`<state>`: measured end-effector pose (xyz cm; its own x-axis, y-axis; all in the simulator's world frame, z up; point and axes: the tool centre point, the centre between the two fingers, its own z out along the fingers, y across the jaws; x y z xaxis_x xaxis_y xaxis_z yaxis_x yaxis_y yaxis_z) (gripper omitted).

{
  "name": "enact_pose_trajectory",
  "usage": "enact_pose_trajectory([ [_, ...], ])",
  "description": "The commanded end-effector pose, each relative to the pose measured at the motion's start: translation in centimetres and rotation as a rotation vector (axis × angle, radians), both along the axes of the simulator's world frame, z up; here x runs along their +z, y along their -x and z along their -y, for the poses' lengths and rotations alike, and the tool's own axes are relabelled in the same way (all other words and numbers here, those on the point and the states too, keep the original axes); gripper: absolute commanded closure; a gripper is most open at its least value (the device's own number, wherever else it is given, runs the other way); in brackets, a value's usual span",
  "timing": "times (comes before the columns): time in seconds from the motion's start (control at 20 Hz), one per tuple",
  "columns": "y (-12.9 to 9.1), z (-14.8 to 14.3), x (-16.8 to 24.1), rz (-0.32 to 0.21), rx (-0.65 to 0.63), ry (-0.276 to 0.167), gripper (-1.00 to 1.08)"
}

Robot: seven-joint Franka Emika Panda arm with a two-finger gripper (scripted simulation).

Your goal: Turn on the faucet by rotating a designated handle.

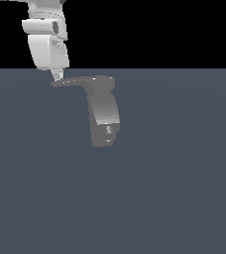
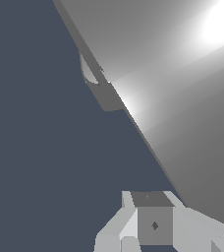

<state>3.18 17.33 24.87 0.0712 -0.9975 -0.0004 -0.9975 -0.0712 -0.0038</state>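
1. Exterior view: the faucet (image 1: 104,116) stands mid-scene on the worktop (image 1: 184,188), and its handle (image 1: 74,82) juts toward the exterior view's left. The pincer (image 1: 57,75) meets the blade's tip — whether its jaws are wide or narrow cannot be told. Push sideways near that tip for leverage.
2. Wrist view: the handle (image 2: 182,88) fills the upper right of the frame, with one fingertip (image 2: 153,221) just beside its edge. Nothing else obstructs — slipping off seems the risk.

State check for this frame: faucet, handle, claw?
faucet: body curves downward, nub at its lower end.
handle: sticks out sideways toward the exterior view's left; no sign of whether it has been turned.
claw: at the handle's tip; open or shut unclear.
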Motion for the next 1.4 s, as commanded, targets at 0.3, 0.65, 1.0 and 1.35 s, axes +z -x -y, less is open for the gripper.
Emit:
enact_pose_trajectory([
  [0.3, 2.8, -0.2, 0.0, -0.004, 0.004, 0.001, 1.08],
  [0.65, 3.7, 0.4, 0.0, -0.001, 0.002, 0.001, 1.08],
  [1.0, 5.4, 2.1, 0.0, -0.001, 0.002, 0.001, 1.08],
  [1.35, 7.2, 3.9, 0.0, -0.002, 0.003, 0.001, 1.08],
])
